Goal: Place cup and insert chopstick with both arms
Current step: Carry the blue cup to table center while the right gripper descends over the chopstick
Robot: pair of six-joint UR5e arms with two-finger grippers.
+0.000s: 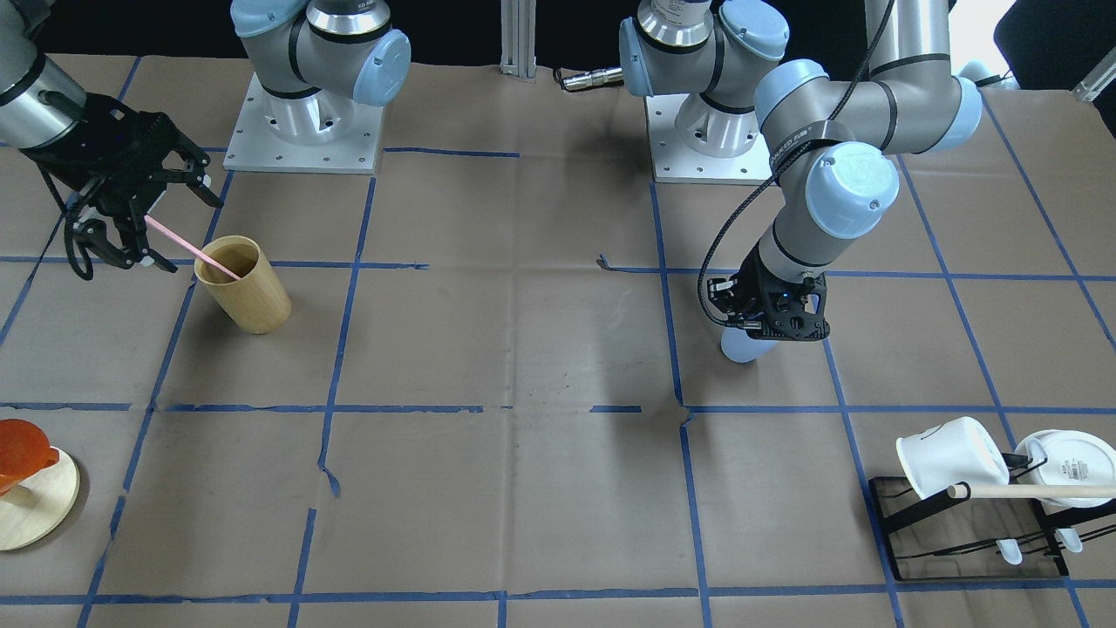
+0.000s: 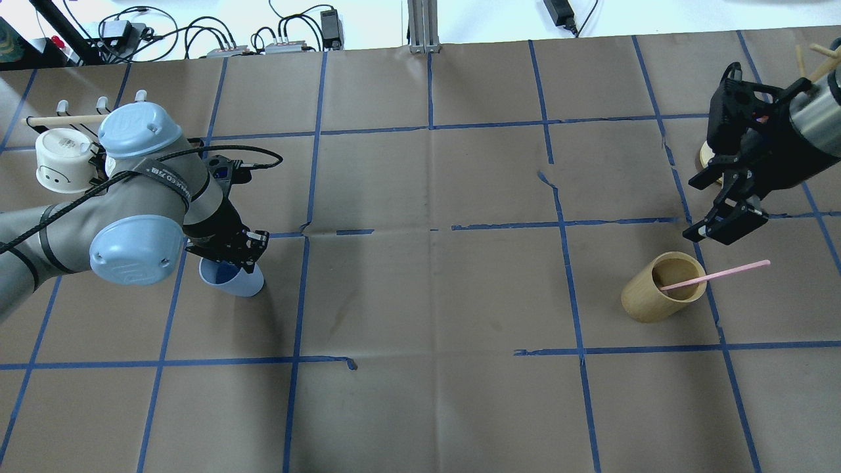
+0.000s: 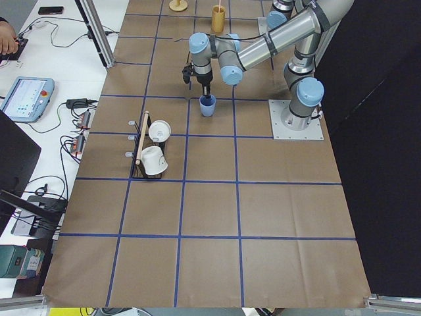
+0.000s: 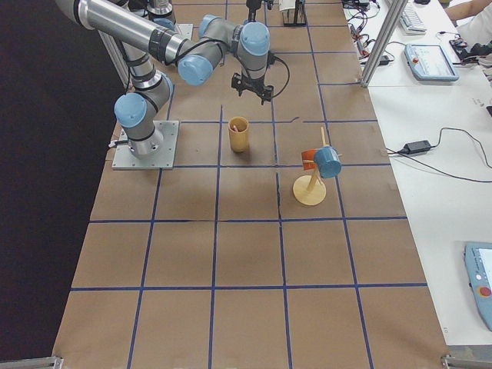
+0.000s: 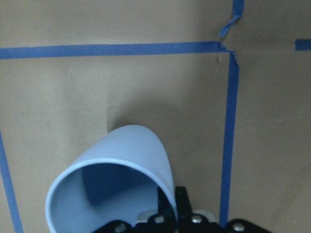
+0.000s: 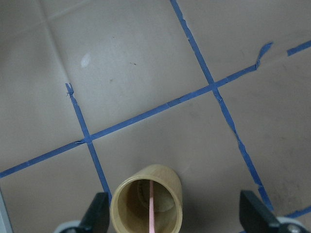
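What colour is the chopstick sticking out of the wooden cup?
The chopstick is pink, clearest in the overhead exterior view.

— Home, shop, lab?
— Robotics lab. Papered table (image 3: 296,217) gridded with blue tape (image 5: 112,49), bolted arm base plates (image 1: 253,153), teach pendant (image 3: 26,99) at nine o'clock, power adapters (image 2: 328,18) at eleven overhead.

Left arm: elbow folded; wrist aimed straight down
Left tool (image 2: 228,256): low; fingers pinched on the rim of the blue cup (image 2: 236,284)
Right arm: stretched outward; wrist tilted downward
Right tool (image 2: 713,205): raised; fingers spread wide apart
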